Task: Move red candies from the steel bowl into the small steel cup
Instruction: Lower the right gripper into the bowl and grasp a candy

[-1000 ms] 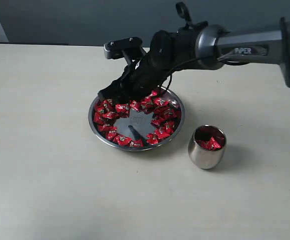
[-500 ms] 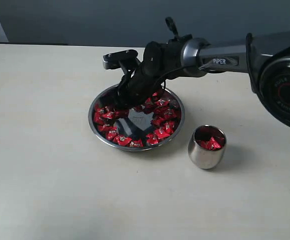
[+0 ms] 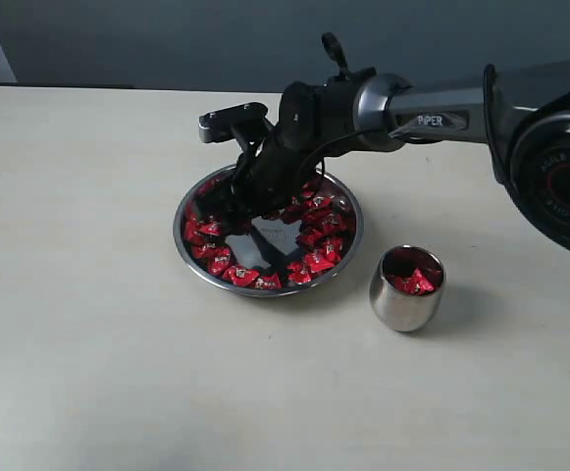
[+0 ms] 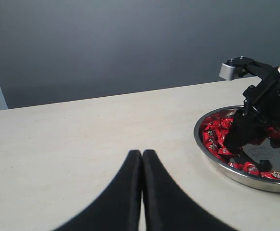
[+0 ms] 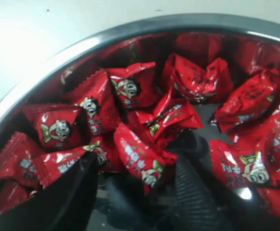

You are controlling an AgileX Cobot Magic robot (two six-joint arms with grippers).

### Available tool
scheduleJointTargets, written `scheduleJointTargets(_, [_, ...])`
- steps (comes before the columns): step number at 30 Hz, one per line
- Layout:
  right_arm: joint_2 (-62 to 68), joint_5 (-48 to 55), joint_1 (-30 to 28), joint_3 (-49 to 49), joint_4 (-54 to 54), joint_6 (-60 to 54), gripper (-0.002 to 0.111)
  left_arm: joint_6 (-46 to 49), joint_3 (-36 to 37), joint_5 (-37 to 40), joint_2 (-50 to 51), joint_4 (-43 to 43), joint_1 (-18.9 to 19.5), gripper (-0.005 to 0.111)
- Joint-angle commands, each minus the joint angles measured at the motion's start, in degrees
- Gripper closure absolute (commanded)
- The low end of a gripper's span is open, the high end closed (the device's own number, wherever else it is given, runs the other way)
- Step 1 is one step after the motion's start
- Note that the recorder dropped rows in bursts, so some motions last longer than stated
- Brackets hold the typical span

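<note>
The steel bowl (image 3: 265,291) sits mid-table, ringed with red candies (image 3: 316,260) around its bare mirror bottom. My right gripper (image 3: 228,208) reaches down into the bowl's back-left side. In the right wrist view the gripper (image 5: 137,168) is open, its fingers (image 5: 193,185) apart among the candies. One red candy (image 5: 140,161) lies between them, not clamped. The small steel cup (image 3: 405,304) stands right of the bowl and holds a few red candies (image 3: 412,283). My left gripper (image 4: 142,154) is shut and empty over bare table, left of the bowl (image 4: 212,159).
The right arm (image 3: 432,98) stretches in from the right, over the back of the bowl. A dark wall runs behind the table's far edge. Pale tabletop (image 3: 98,343) surrounds the bowl and cup.
The right gripper has sunk lower into the candies at the bowl's back left. Bowl, cup and left gripper have stayed put.
</note>
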Motion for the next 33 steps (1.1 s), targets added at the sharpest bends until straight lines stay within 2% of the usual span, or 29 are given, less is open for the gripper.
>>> scheduleJointTargets(1, [-0.38,-0.35,-0.12,-0.33,-1.51,-0.22,0.057,-0.05,0.26,-0.28,-0.28,-0.07,0.03,0.105])
scheduleJointTargets(10, [-0.38,-1.39,-0.12,-0.33,-1.86,-0.22,0.069,-0.05,0.26,-0.28,-0.28,-0.07,0.03,0.105])
scheduleJointTargets(28, [0.39,-0.57,-0.12,-0.33,-1.72,-0.22,0.069,-0.05,0.26,-0.28,-0.28,-0.07,0.03,0.105])
scheduleJointTargets(30, [-0.35,0.19,-0.12,-0.33,-1.72,-0.22,0.075,-0.05,0.26,-0.28,-0.28,-0.07,0.03,0.105])
scheduleJointTargets(33, [-1.75,1.26,-0.12,-0.33,-1.72,-0.22,0.095,-0.05,0.26,-0.28,-0.28,-0.07,0.03,0.105])
